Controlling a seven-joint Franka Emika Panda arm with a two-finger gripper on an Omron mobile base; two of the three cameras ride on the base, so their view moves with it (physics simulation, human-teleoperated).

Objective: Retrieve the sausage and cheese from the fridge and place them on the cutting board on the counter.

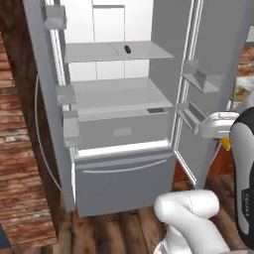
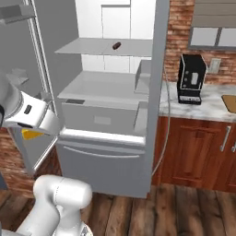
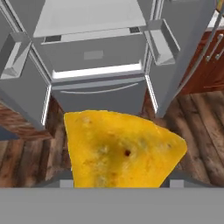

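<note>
- You are looking at the fridge (image 1: 119, 124) with both doors standing wide open, so its pale shelves are facing you and the arm is getting a free way in and out.
- On the upper shelf, the sausage (image 1: 127, 49) is lying alone, a small dark reddish-brown stub with rounded ends, well apart from the arm and not yet fetched.
- Right of that, in the left base view, the claw (image 1: 225, 144) is hanging in front of the right-hand door, and you are seeing a sliver of yellow beneath its white wrist.
- In the hand view, the cheese (image 3: 122, 151) is sitting between the jaws: the claw is holding it, half closed on its thick body, probably so it is carried clear of the fridge.
- The cheese is showing as a chunky yellow wedge, mottled, with a small dark pit near its middle.
- Farthest right, the desk (image 2: 203, 108) is carrying a black coffee machine (image 2: 191, 78), and the tan cutting board (image 2: 229, 102) is peeking in at the frame's edge, waiting for both foods.
</note>
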